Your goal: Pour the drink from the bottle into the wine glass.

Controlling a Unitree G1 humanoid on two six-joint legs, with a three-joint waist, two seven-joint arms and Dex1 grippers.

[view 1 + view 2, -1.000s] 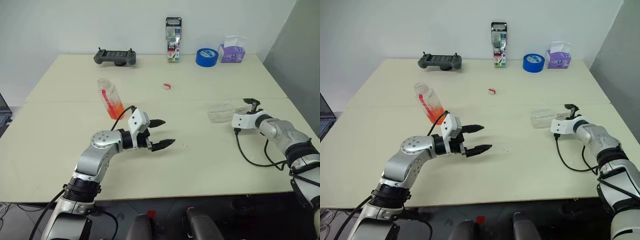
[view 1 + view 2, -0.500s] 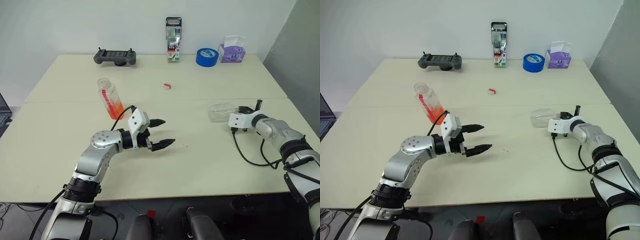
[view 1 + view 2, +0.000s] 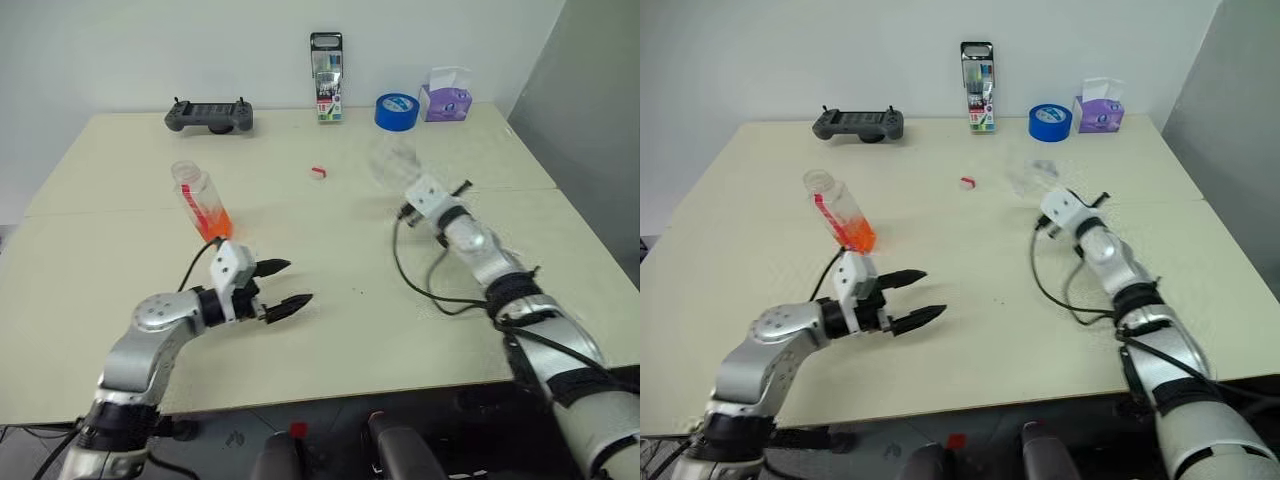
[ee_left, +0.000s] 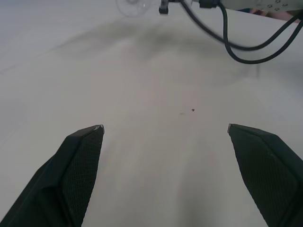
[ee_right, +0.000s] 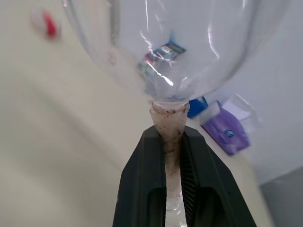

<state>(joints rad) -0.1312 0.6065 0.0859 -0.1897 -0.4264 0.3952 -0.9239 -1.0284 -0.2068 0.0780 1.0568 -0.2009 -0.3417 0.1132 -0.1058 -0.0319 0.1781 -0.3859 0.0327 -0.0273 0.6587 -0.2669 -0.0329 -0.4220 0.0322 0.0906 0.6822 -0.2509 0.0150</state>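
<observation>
Apart from the 18 on the package of pens, nothing I can see here carries print I can read. The red strip on the bottle (image 3: 203, 203), the rest of the package of pens (image 3: 325, 78) standing at the far edge of the surface (image 3: 400, 330) and the purple tissue box (image 3: 444, 100) all show markings too small to make out

On the table (image 3: 120, 290), the bottle (image 3: 200, 200) stands at the left, the loose cap (image 3: 318, 172) right of it toward the middle, and the controller (image 3: 208, 116), marker pack (image 3: 325, 78), tape roll (image 3: 396, 111) and tissue box (image 3: 444, 100) line the far edge.
</observation>
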